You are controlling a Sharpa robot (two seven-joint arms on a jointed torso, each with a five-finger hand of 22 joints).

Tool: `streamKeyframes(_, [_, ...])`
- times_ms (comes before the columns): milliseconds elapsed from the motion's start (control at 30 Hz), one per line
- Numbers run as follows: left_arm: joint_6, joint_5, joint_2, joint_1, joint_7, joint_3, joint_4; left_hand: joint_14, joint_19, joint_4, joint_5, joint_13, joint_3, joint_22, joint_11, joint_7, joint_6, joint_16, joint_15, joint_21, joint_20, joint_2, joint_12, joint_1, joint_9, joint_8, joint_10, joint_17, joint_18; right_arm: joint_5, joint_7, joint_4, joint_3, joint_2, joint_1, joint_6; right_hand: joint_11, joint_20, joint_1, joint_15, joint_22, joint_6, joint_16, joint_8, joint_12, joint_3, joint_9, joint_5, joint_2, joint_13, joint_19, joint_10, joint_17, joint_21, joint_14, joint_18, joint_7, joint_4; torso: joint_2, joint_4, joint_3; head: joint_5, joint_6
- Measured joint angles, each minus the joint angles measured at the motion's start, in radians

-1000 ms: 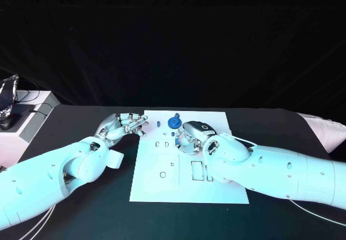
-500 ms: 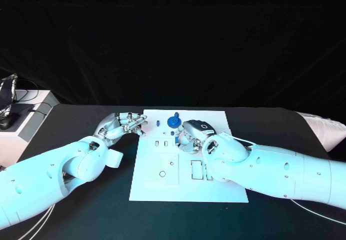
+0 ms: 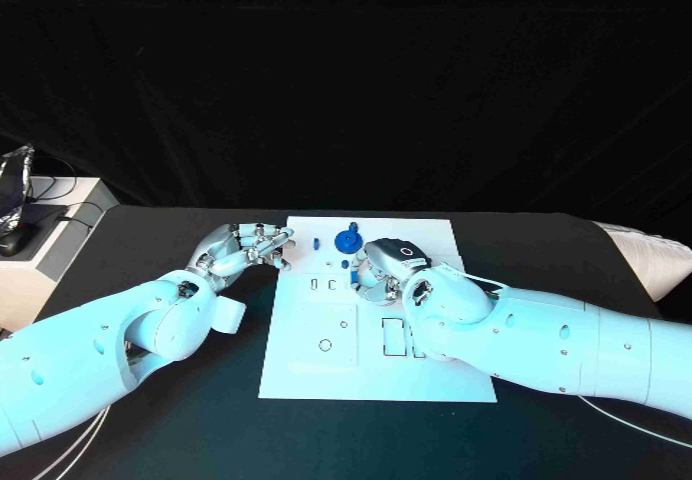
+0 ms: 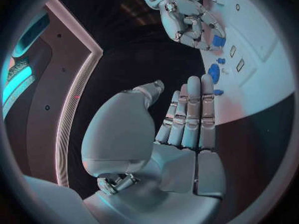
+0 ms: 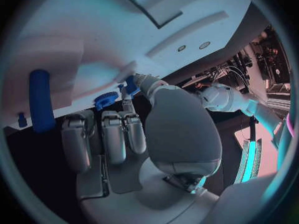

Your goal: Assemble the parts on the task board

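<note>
right hand pinches small blue part | left hand empty, fingers apart, 9 o'clock of task board | gear loose at 12 | slots unfilled, early

— What am I seeing at the wrist? The left hand is lying with its fingers straight and side by side, thumb apart, holding nothing.

— And past the fingertips?

— The task board is sitting at two o'clock, a blue gear just beyond. At one o'clock the right hand is curling over the board beside a blue part.
</note>
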Motion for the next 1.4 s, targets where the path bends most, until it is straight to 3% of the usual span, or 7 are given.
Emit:
streamKeyframes(300, [0.001, 0.000, -0.001, -0.002, -0.002, 0.000, 0.000, 0.000, 0.000, 0.000, 0.000, 0.000, 0.000, 0.000, 0.000, 0.000, 0.000, 0.000, 0.000, 0.000, 0.001, 0.000, 0.000, 0.000, 0.000, 0.000, 0.000, 0.000, 0.000, -0.009, -0.003, -0.003, 0.000, 0.002, -0.001, 0.000, 0.000, 0.000, -0.005, 0.000, 0.000, 0.000, 0.000, -0.001, 0.000, -0.003, 0.000, 0.000, -0.005, 0.000, 0.000, 0.000, 0.000, 0.000, 0.000, 0.000, 0.000, 0.003, -0.001, -0.0010, 0.0004, 0.000, -0.002])
streamKeyframes(633, [0.003, 0.000, -0.001, -0.002, -0.003, 0.000, -0.002, 0.000, -0.004, 0.000, 0.000, 0.000, 0.000, 0.001, 0.000, 0.000, 0.000, 0.000, 0.000, 0.000, 0.004, 0.000, 0.000, 0.000, 0.000, 0.000, 0.000, 0.000, 0.000, -0.011, -0.004, -0.006, -0.001, 0.001, -0.003, 0.002, 0.000, 0.000, -0.028, 0.000, 0.000, -0.020, 0.000, 0.000, 0.000, -0.019, -0.002, 0.000, -0.028, 0.000, 0.000, 0.000, 0.000, 0.000, 0.000, 0.000, 0.005, 0.013, -0.001, -0.0011, 0.0010, 0.000, -0.001])
streamKeyframes(800, [0.004, 0.000, -0.002, -0.003, -0.005, 0.000, -0.003, 0.000, -0.004, 0.000, 0.000, 0.000, 0.000, 0.001, 0.000, 0.000, 0.000, 0.000, 0.000, 0.000, 0.004, 0.000, 0.000, 0.000, 0.000, 0.000, 0.000, -0.001, 0.000, -0.011, -0.004, -0.006, -0.001, 0.001, -0.003, 0.003, 0.007, 0.000, -0.038, 0.000, 0.000, -0.052, 0.000, -0.022, 0.000, -0.042, -0.011, -0.006, -0.038, 0.000, 0.000, 0.000, 0.000, 0.000, 0.000, 0.000, 0.016, 0.019, -0.001, -0.0011, 0.0009, 0.001, -0.002])
streamKeyframes(1000, [0.007, 0.000, -0.002, -0.003, -0.007, 0.000, -0.004, 0.000, -0.004, 0.000, 0.000, 0.000, 0.000, 0.001, 0.004, 0.000, 0.000, 0.000, 0.000, 0.000, 0.004, 0.000, -0.004, 0.000, 0.000, 0.000, -0.004, -0.001, 0.000, -0.011, -0.004, -0.007, -0.001, 0.000, -0.003, 0.001, 0.016, 0.008, -0.038, 0.014, 0.000, -0.087, 0.000, -0.046, -0.026, -0.074, -0.021, -0.029, -0.038, 0.000, 0.000, 0.001, 0.000, -0.006, 0.003, 0.000, 0.030, 0.032, -0.001, -0.0011, 0.0010, 0.000, -0.002])
streamKeyframes(1400, [0.014, 0.000, -0.001, -0.010, -0.013, 0.000, -0.007, 0.000, -0.004, 0.000, 0.000, -0.001, 0.000, 0.002, 0.004, 0.004, -0.004, 0.000, 0.000, 0.001, 0.004, 0.000, -0.004, 0.000, 0.000, -0.004, -0.004, -0.001, 0.000, -0.010, -0.004, 0.001, -0.001, -0.009, -0.003, -0.002, 0.023, 0.015, -0.038, 0.018, 0.000, -0.108, 0.000, -0.062, -0.039, -0.126, -0.026, -0.051, -0.038, -0.001, 0.000, 0.001, 0.000, -0.012, 0.000, 0.000, 0.037, 0.054, -0.001, -0.0005, 0.0006, -0.001, -0.001])
